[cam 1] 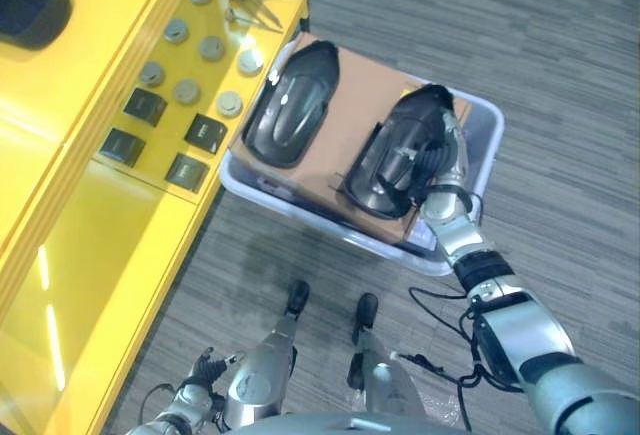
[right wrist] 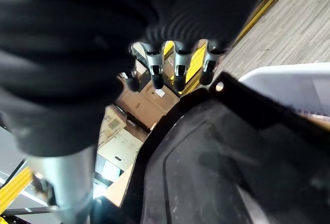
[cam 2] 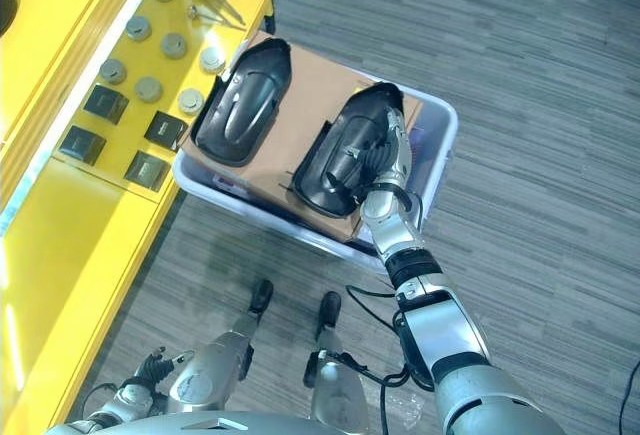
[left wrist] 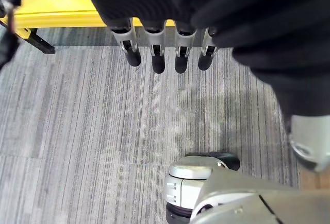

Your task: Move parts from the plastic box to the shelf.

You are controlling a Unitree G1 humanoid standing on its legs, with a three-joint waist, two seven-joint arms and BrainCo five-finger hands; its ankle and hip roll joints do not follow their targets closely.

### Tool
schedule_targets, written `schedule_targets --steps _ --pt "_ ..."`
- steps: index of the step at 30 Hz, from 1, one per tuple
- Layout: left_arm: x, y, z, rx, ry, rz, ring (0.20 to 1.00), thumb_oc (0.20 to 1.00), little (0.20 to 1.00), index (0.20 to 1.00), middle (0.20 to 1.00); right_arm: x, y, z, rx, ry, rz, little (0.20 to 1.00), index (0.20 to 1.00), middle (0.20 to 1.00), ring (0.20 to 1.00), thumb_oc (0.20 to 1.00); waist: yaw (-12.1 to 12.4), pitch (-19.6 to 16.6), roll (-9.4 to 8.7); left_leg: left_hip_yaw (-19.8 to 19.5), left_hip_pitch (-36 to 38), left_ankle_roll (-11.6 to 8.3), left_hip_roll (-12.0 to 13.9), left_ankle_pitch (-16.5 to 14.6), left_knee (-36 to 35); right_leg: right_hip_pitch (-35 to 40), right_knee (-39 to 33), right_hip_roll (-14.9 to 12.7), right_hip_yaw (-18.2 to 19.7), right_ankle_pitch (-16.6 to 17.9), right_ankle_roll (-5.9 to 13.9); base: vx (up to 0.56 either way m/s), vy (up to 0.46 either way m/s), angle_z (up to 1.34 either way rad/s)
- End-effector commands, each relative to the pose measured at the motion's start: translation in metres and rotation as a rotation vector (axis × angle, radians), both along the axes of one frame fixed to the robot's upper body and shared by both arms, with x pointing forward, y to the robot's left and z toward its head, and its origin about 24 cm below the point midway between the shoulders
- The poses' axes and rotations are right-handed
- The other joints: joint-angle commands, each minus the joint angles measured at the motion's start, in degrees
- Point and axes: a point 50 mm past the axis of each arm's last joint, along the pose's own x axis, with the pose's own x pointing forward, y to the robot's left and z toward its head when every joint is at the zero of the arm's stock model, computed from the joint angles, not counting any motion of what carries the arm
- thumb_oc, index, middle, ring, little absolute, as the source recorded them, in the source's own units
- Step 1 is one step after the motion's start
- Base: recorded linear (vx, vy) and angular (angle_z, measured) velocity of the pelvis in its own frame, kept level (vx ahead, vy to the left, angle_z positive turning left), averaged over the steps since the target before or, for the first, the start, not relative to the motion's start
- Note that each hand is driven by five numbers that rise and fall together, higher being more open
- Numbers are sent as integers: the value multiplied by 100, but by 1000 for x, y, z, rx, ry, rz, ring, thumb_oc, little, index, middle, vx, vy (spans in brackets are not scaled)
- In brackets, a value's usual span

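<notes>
Right hand (cam 2: pixel 385 160) rests on the nearer black part (cam 2: pixel 345 160) in the box (cam 2: pixel 440 130), fingers (right wrist: pixel 178 74) spread open, not clamped on it. Beside it on cardboard (cam 2: pixel 305 95) lies a second part (cam 2: pixel 240 105); beyond stands the yellow shelf (cam 2: pixel 60 225). Left hand (left wrist: pixel 160 54) hangs low over the floor, fingers straight

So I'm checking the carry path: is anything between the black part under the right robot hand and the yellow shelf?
Yes. The second black part lies on the cardboard between the black part under the right robot hand and the yellow shelf, whose near edge also holds small round and square pieces.
</notes>
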Motion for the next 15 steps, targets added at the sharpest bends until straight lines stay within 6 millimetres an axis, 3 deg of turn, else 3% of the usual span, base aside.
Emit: schedule_targets --steps 1,6,15 --pt "11 -7 2 23 -10 16 1000 1000 1000 1000 1000 -2 -11 5 0 -55 -91 1000 1000 1000 1000 1000 4 -231 80 106 -138 -116 76 -265 -40 350 -11 -331 68 -524 520 1 28 29" --pt "16 -11 3 27 -32 14 1000 1000 1000 1000 1000 -9 -21 -11 11 -40 -210 1000 1000 1000 1000 1000 11 -152 147 -20 -232 -104 11 -222 -40 329 -7 -383 -44 -524 535 -12 34 17" --pt "16 -18 2 10 -29 7 1000 1000 1000 1000 1000 -16 -35 -12 -14 -75 -285 1000 1000 1000 1000 1000 -67 -128 225 -41 -334 -109 -31 -200 -40 237 -9 -437 -66 -494 550 -12 32 4"
